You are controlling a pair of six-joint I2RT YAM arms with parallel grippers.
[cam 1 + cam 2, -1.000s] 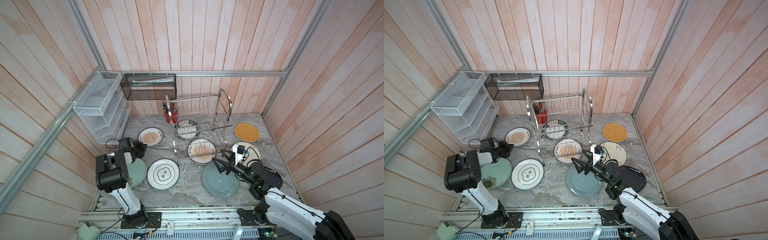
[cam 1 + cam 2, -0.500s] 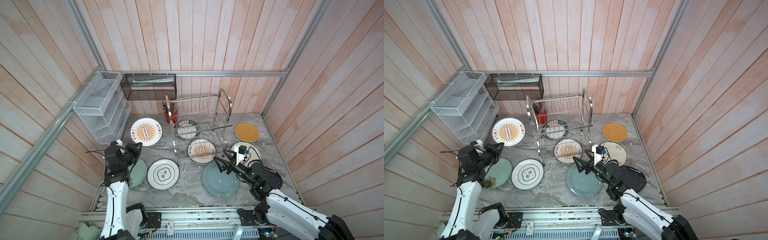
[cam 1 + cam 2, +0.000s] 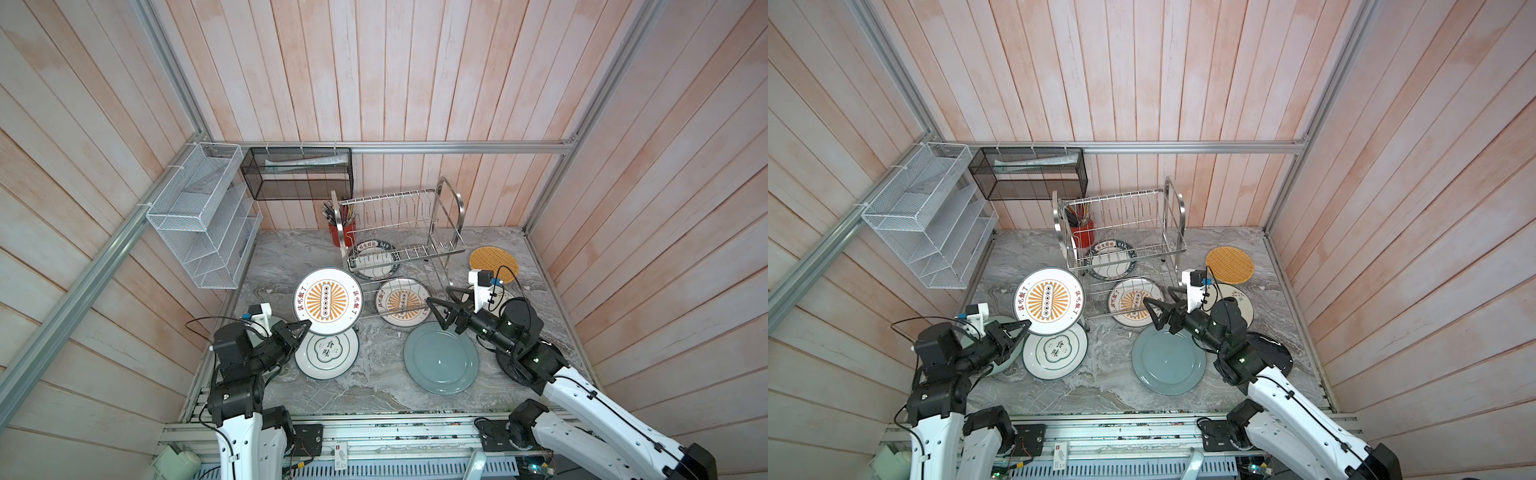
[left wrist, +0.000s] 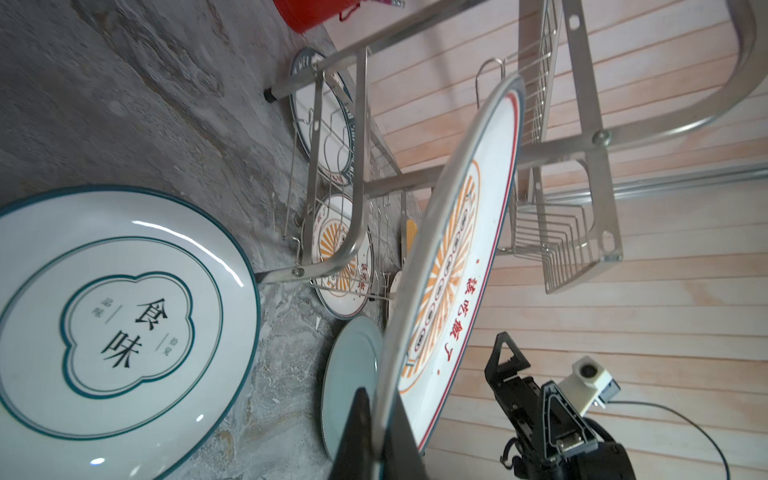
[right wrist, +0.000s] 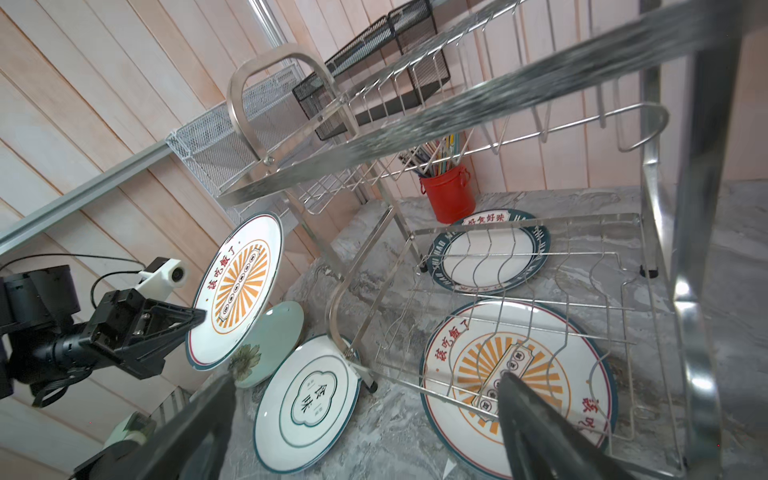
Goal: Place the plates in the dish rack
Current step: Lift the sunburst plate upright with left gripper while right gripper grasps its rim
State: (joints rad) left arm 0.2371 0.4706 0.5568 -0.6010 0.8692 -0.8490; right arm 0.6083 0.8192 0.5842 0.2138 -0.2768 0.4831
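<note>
My left gripper (image 3: 306, 326) (image 3: 1026, 324) is shut on the rim of a white plate with an orange sunburst (image 3: 328, 301) (image 4: 457, 249), held tilted in the air left of the dish rack (image 3: 399, 232) (image 5: 457, 124). My right gripper (image 3: 438, 297) (image 5: 365, 376) stands open and empty at the rack's front right. A second sunburst plate (image 3: 401, 301) and a dark-rimmed plate (image 3: 374, 257) lie under the rack. On the table lie a green-rimmed plate (image 3: 328, 353), a blue-grey plate (image 3: 440, 357) and a yellow woven disc (image 3: 493, 259).
A white mesh organiser (image 3: 203, 216) and a black mesh basket (image 3: 297, 172) hang on the walls at the back left. A red cup of utensils (image 3: 343, 232) stands beside the rack. A black plate (image 3: 509, 368) lies partly under my right arm.
My left gripper has lifted the sunburst plate off the table and carried it right, toward the rack. My right gripper has risen slightly, still open.
</note>
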